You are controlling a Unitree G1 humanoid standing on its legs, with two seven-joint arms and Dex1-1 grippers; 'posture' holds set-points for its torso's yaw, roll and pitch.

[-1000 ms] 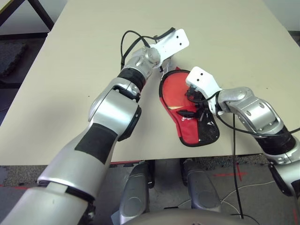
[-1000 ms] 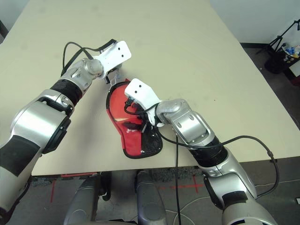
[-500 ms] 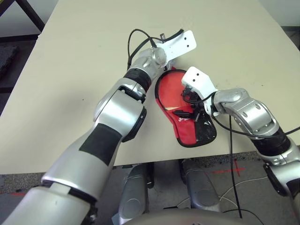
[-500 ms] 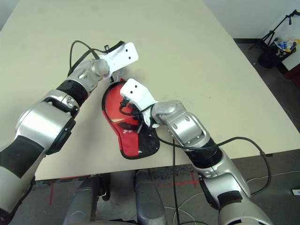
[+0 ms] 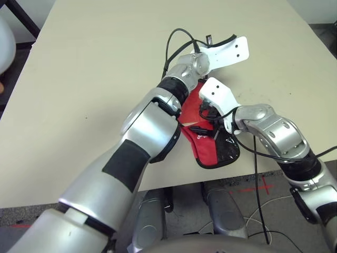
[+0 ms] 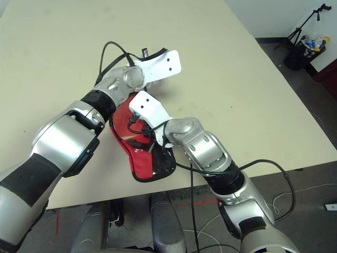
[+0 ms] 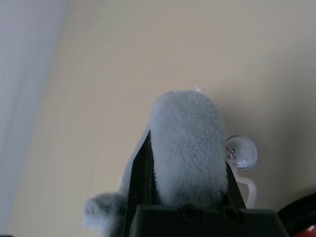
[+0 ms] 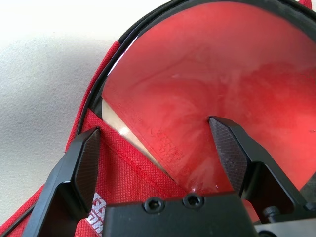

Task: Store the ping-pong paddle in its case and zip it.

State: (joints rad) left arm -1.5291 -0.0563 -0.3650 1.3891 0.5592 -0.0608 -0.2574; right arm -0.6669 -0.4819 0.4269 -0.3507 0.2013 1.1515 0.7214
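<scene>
The case [image 5: 213, 150], red fabric with black zip edging and a glossy black panel, lies near the table's front edge. The ping-pong paddle [image 8: 212, 84] sits inside it, its red rubber face showing through the clear plastic window with a sliver of pale wood beside it. My left arm reaches across to the case's far round end. There my left gripper [image 7: 185, 153] is shut on the white fluffy pom-pom [image 7: 186, 133] of the zip pull. My right gripper [image 8: 155, 131] hovers low over the case. Its fingers [image 8: 81, 168] are spread open, one over the red fabric and one over the paddle's face.
The beige table [image 5: 105, 63] stretches wide to the left and far side. The case lies close to the front edge [image 5: 174, 187]. A black cable [image 5: 256, 158] hangs from my right forearm. A tripod [image 6: 310, 23] stands on the floor beyond the table's right side.
My left gripper has carried the pom-pom rightward round the case's far end. The right gripper has stayed over the case. The camera has also shifted.
</scene>
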